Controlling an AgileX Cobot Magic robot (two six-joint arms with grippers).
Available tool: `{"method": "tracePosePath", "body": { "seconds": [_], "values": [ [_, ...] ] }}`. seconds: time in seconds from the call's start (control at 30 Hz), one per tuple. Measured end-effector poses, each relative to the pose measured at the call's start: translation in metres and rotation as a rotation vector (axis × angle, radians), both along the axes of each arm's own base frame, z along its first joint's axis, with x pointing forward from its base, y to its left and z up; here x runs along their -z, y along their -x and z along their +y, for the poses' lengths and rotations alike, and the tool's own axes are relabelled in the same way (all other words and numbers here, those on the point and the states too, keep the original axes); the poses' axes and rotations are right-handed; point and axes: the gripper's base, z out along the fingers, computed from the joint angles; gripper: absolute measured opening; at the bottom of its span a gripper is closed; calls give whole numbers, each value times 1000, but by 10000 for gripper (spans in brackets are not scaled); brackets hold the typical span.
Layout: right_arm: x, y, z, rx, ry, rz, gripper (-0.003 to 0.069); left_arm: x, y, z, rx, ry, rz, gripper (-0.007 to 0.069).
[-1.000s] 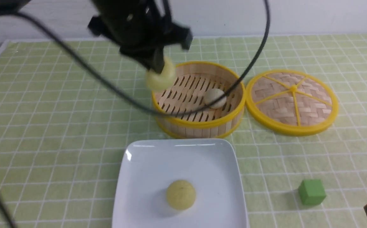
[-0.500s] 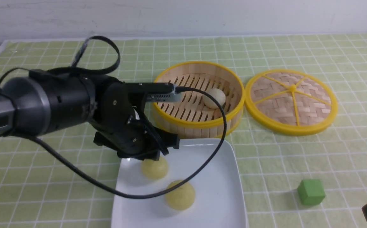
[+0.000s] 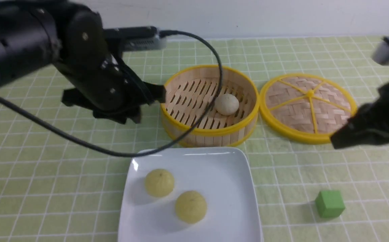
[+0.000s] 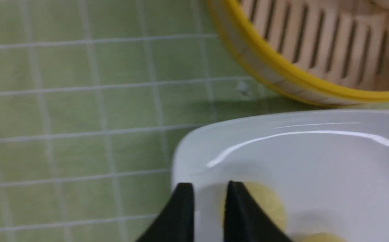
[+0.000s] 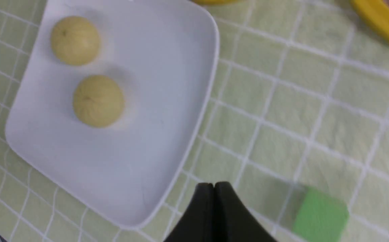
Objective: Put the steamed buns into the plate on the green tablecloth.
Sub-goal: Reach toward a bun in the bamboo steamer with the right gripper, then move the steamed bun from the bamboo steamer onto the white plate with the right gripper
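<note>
Two pale yellow steamed buns (image 3: 159,182) (image 3: 190,206) lie on the white square plate (image 3: 228,188), which sits on the green tablecloth (image 3: 46,161). A greyish-beige bun (image 3: 227,104) rests inside the bamboo steamer (image 3: 211,132). My left arm (image 3: 90,77) hangs left of the steamer, above the cloth. In the left wrist view my left gripper (image 4: 209,190) stands narrowly open and empty over the plate's corner (image 4: 315,168), with a yellow bun (image 4: 268,208) partly behind one finger. My right gripper (image 5: 213,186) is shut and empty, high above the cloth by the steamer's lid.
The steamer's woven lid (image 3: 310,107) lies right of the steamer. A green cube (image 3: 330,203) sits on the cloth at the front right, well below my right gripper in the right wrist view. My right arm (image 3: 372,124) hovers by the lid. A black cable (image 3: 194,127) loops over the steamer.
My left gripper carried a yellow bun from the steamer to the plate, let it go, and has lifted away to the left. My right arm has risen into view at the right.
</note>
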Motion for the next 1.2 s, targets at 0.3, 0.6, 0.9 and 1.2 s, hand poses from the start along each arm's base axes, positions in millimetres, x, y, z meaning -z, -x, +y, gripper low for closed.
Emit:
{"method": "tracePosePath", "body": {
  "seconds": [0.3, 0.6, 0.9, 1.2],
  "values": [
    [31, -124, 77, -120, 59, -55, 185, -13, -5, 72, -68, -65, 163, 2],
    [106, -211, 102, -63, 149, -102, 430, -14, -6, 73, -62, -64, 155, 2],
    [81, -201, 106, -106, 179, -2, 21, -15, -10, 72, -61, -55, 117, 6],
    [-16, -101, 110, -158, 123, 18, 28, -15, -10, 72, -60, -45, 108, 15]
  ]
}}
